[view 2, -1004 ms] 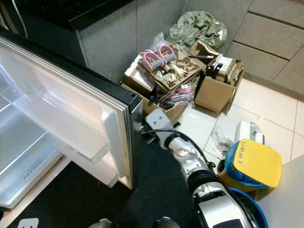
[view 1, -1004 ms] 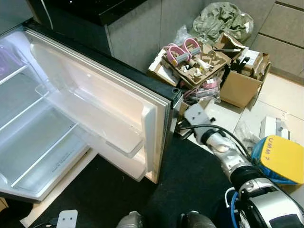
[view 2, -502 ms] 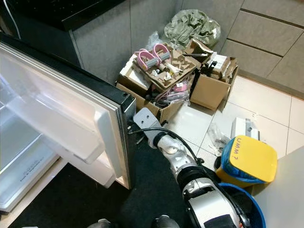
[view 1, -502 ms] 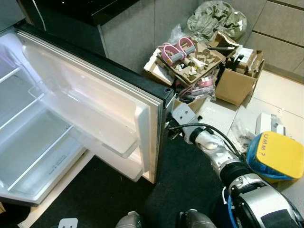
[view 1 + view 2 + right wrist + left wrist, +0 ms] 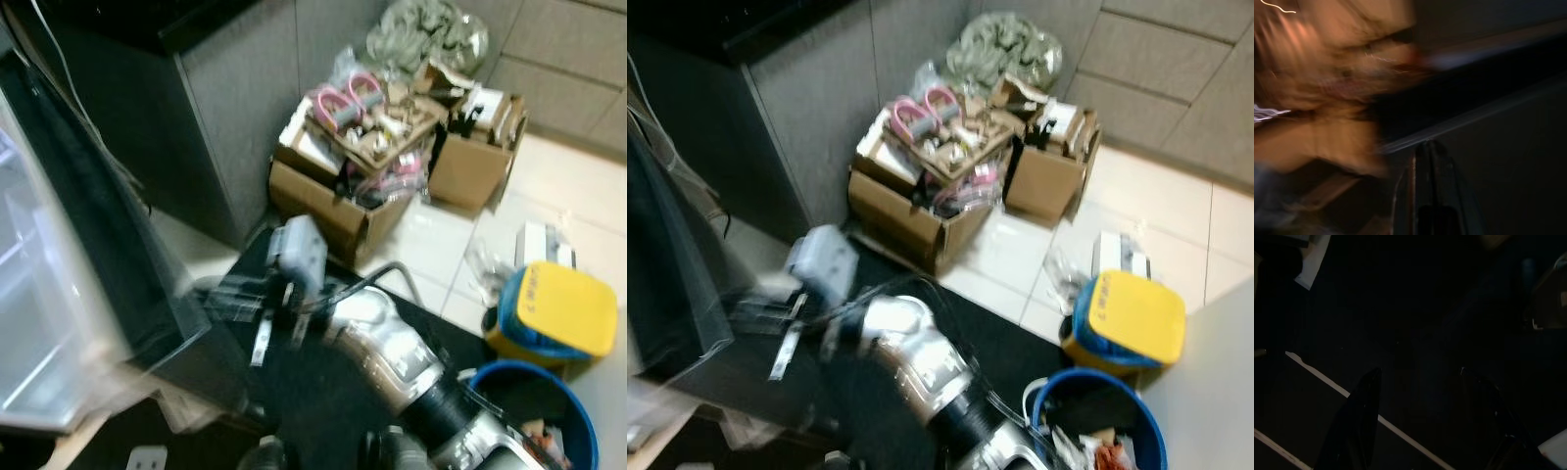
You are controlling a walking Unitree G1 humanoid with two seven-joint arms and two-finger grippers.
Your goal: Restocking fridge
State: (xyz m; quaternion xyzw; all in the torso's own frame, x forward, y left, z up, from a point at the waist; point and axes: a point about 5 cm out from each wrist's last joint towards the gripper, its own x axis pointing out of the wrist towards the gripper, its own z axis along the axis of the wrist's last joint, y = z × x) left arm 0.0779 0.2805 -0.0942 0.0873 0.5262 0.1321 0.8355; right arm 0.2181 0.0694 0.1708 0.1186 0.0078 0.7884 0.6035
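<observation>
The fridge door (image 5: 93, 235) stands part-way round, its dark outer face turned toward me, with the lit white inside (image 5: 29, 323) at the far left. My right gripper (image 5: 245, 299) reaches left across the black mat and lies against the door's outer face near its free edge. The picture is blurred there. In the right wrist view the right gripper (image 5: 1425, 156) has its two black fingers pressed together, next to a dark surface. In the dark left wrist view the left gripper (image 5: 1420, 382) hangs over the floor with its fingers (image 5: 1361, 421) spread and nothing between them.
Open cardboard boxes (image 5: 338, 211) full of clutter stand against the grey cabinet (image 5: 235, 88), with a green bag (image 5: 426, 29) behind. A yellow-lidded container (image 5: 554, 308) and a blue bucket (image 5: 534, 416) sit at my right. A black mat (image 5: 323, 387) lies underfoot.
The fridge door has swung from wide open toward the fridge, and my right arm has swept left with it. The head view has also shifted and blurred.
</observation>
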